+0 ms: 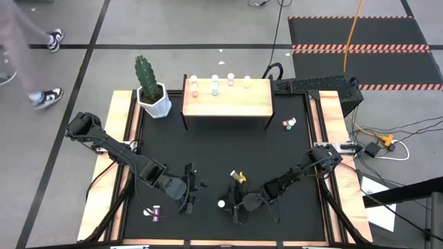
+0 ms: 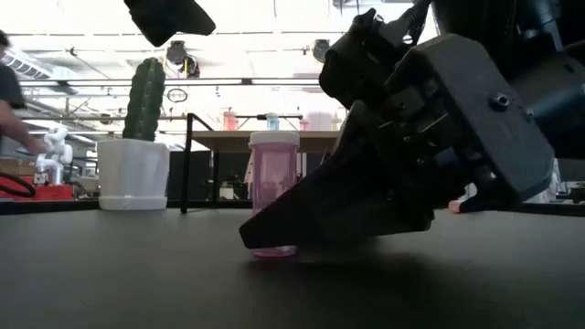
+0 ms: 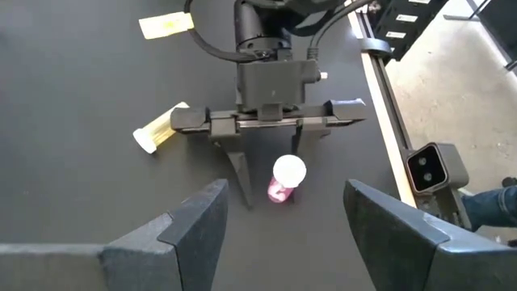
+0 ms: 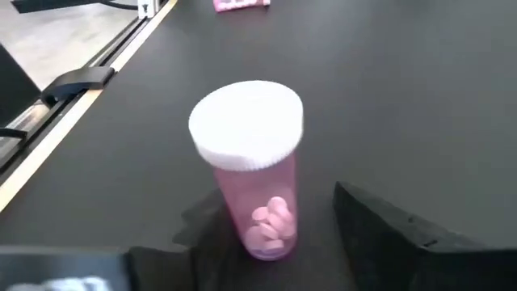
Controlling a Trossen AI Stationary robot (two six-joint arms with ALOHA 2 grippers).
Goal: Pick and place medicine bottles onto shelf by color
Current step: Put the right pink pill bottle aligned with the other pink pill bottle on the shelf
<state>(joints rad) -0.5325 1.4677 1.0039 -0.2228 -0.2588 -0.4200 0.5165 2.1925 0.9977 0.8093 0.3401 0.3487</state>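
A pink bottle (image 4: 252, 174) with a white cap stands upright on the black table, near its front edge; it also shows in the high view (image 1: 221, 204). My right gripper (image 4: 275, 238) is open, low over the table, with one finger on either side of the bottle's lower body. My left gripper (image 1: 188, 191) is open and empty just left of it, facing it. A yellow bottle (image 1: 239, 177) lies behind the right gripper. Another pink bottle (image 1: 154, 212) lies at the front left. Several bottles (image 1: 214, 84) stand along the far edge of the wooden shelf (image 1: 228, 102). My right gripper straddles the pink bottle's lower body (image 4: 266, 226), coming in low from the table's right, slanting downward. One finger (image 4: 202, 242) lies close beside the bottle, and I cannot tell whether it touches. The other finger (image 4: 396, 230) stands apart. The bottle stands upright on the table.
A white pot with a green cactus (image 1: 151, 93) stands left of the shelf. Two small bottles (image 1: 289, 124) lie to the right of the shelf. Wooden rails (image 1: 121, 159) frame the black table. A person's legs (image 1: 41, 69) show beyond the far left corner.
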